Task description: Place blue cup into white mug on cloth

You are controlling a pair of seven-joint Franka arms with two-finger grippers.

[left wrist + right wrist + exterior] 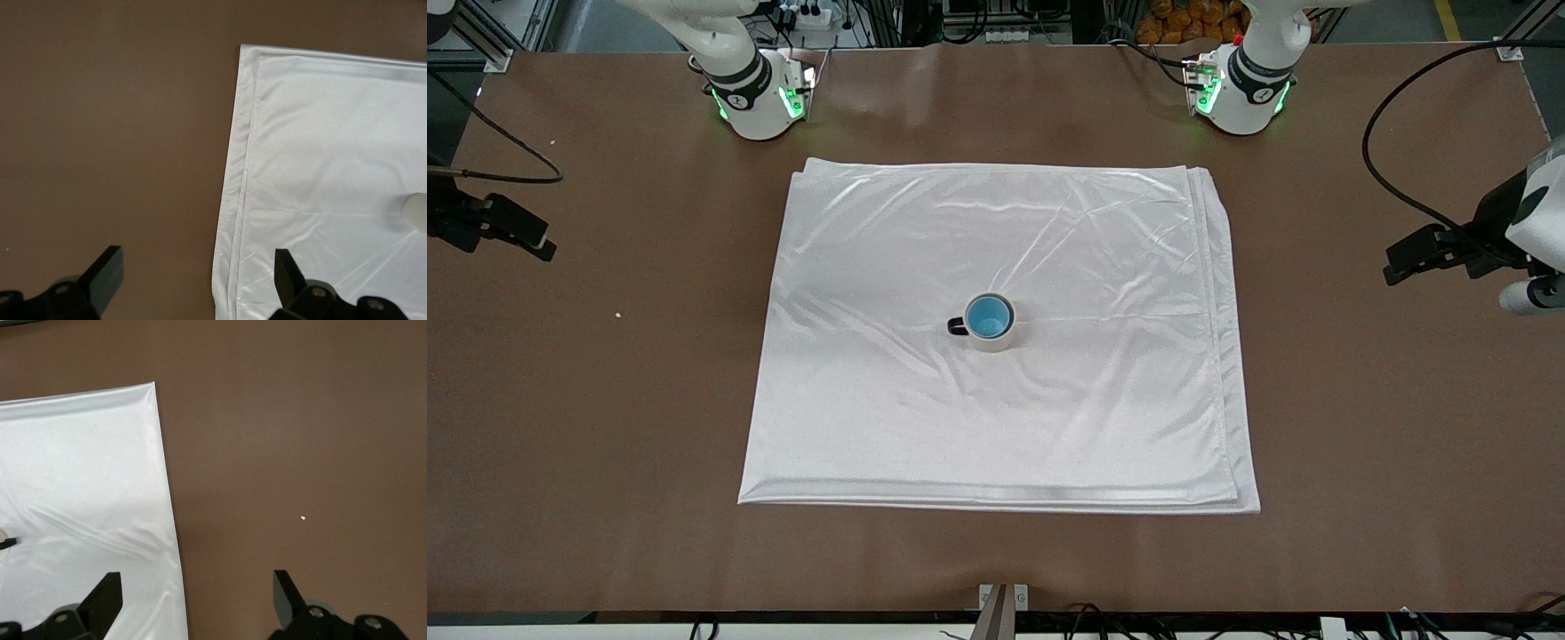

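The white mug stands upright near the middle of the cloth, its black handle toward the right arm's end. The blue cup sits inside the mug, showing only its bright blue inside. My left gripper hangs open and empty over bare table at the left arm's end; in the left wrist view its jaws straddle the cloth's edge, with a sliver of the mug at the frame's edge. My right gripper is open and empty over bare table at the right arm's end, and shows in its wrist view over the cloth's edge.
The brown table surrounds the cloth on all sides. A small white crumb lies on the table toward the right arm's end, also in the right wrist view. The arm bases stand along the table's back edge.
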